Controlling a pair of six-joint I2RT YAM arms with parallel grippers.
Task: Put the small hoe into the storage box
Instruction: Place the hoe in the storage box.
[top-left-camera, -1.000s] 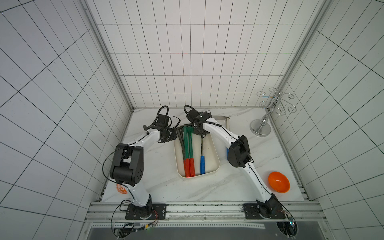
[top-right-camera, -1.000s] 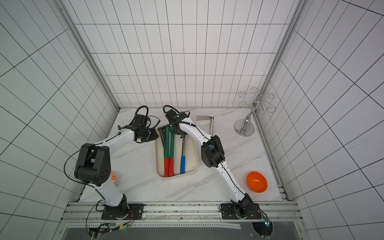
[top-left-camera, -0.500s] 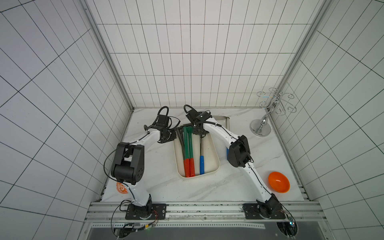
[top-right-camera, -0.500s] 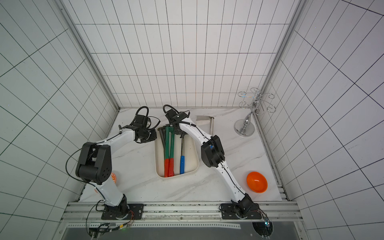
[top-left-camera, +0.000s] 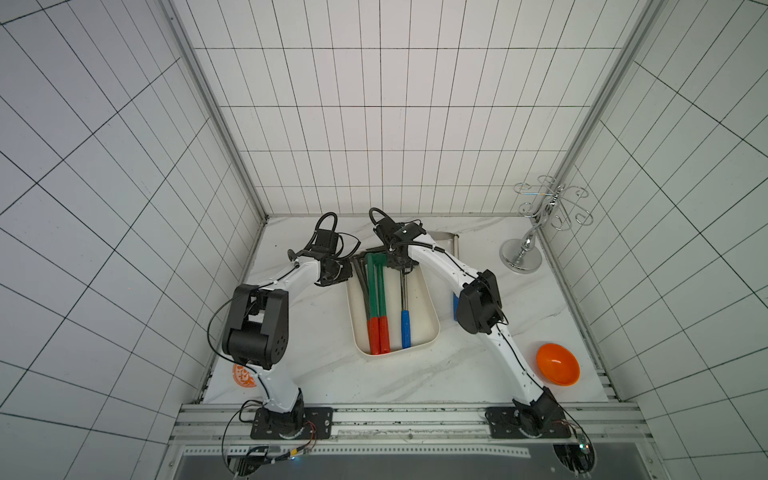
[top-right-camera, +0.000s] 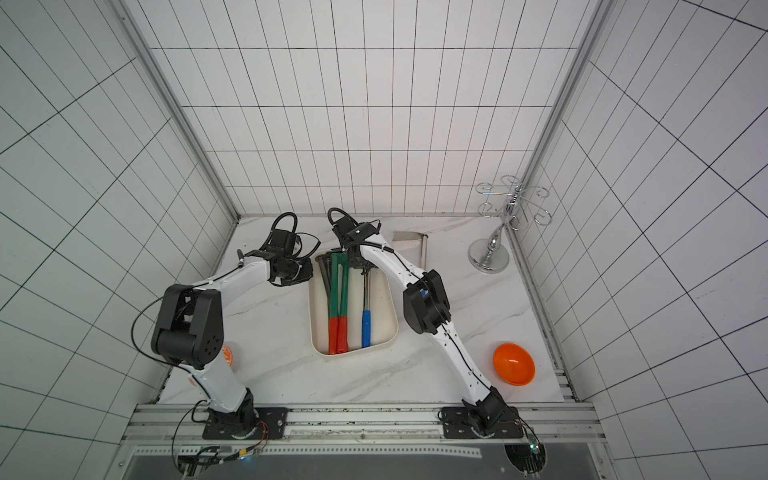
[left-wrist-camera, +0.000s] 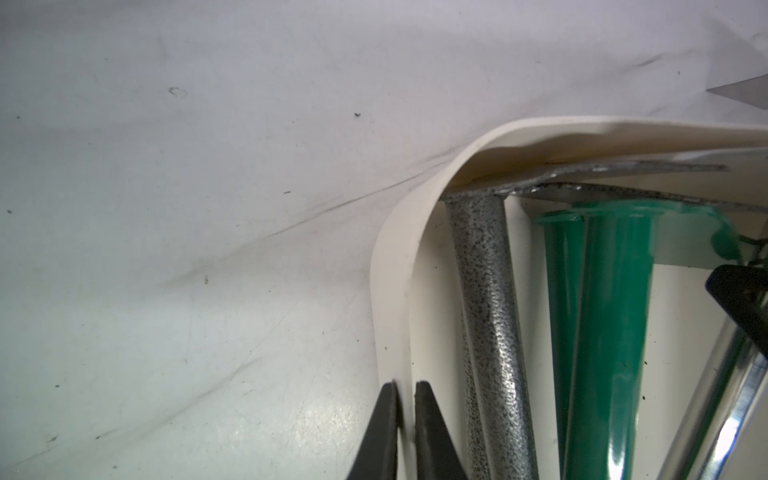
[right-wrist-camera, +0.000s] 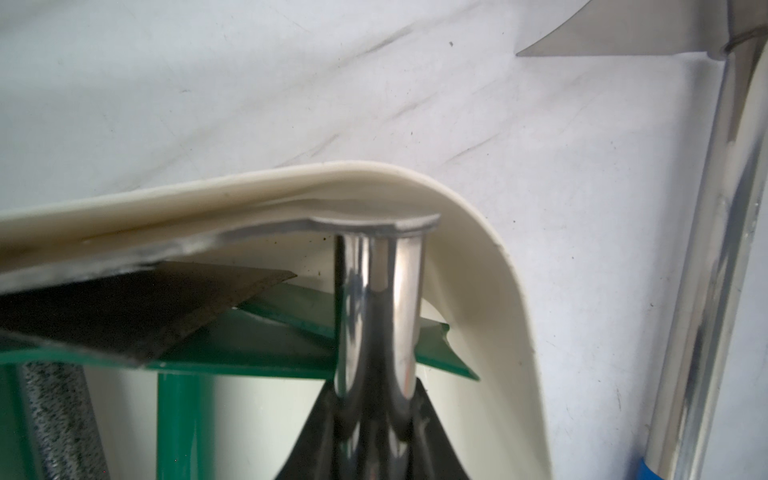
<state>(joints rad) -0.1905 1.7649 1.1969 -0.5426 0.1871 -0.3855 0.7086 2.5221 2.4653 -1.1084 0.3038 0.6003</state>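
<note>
The cream storage box (top-left-camera: 424, 307) (top-right-camera: 384, 309) lies mid-table with several hoes in it. A grey one and two green ones with red handles lie along its left side. The small hoe (top-left-camera: 405, 328) (top-right-camera: 366, 324), chrome shaft and blue handle, lies right of them inside the box. My right gripper (right-wrist-camera: 374, 399) (top-left-camera: 401, 266) is shut on its chrome shaft (right-wrist-camera: 378, 291) near the head, at the box's far end. My left gripper (left-wrist-camera: 406, 399) (top-left-camera: 347, 270) is shut on the box's left wall (left-wrist-camera: 390, 266), one finger outside and one inside.
Another chrome hoe (top-left-camera: 456, 249) (right-wrist-camera: 727, 249) lies on the table just beyond the box's far right corner, its blue handle partly behind my right arm. A chrome cup stand (top-left-camera: 523, 257) is at the back right. An orange bowl (top-left-camera: 557, 369) sits front right, an orange disc (top-left-camera: 245, 374) front left.
My left gripper's jaws have closed onto the box's left wall. The right arm and the hoes have hardly moved.
</note>
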